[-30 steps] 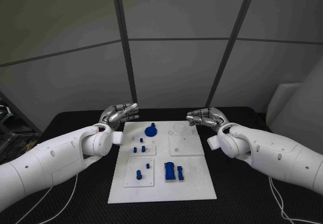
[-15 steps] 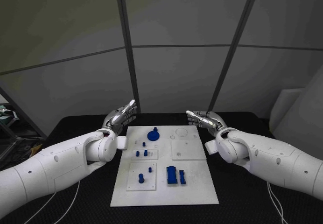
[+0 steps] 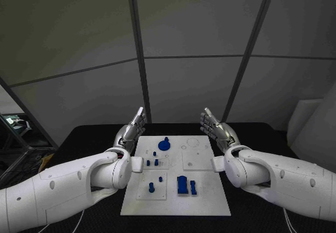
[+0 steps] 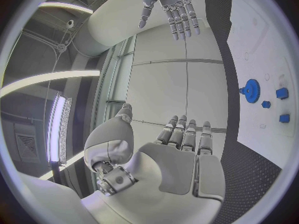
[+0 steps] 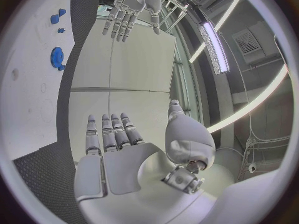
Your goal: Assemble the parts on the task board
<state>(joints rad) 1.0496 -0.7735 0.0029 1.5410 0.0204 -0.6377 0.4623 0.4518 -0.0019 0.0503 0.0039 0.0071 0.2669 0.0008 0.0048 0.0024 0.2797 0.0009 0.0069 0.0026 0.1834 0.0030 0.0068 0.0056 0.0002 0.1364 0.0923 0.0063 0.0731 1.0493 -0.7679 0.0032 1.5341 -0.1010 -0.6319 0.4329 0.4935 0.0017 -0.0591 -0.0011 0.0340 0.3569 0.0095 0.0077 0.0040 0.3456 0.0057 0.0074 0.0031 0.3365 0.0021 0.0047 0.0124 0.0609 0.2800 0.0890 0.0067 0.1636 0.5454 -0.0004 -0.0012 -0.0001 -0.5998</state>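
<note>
Beside the task board, the left hand and right hand stood upright, fingers straight and empty (blue parts lay untouched).

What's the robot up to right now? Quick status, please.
Left hand and right hand open, fingers straight, holding nothing, raised at the far end of the task board. Blue parts untouched on it. Nothing in the way.

You have a black table running from 9 to 3 o'clock, with grey wall panels behind it at 12 o'clock.
</note>
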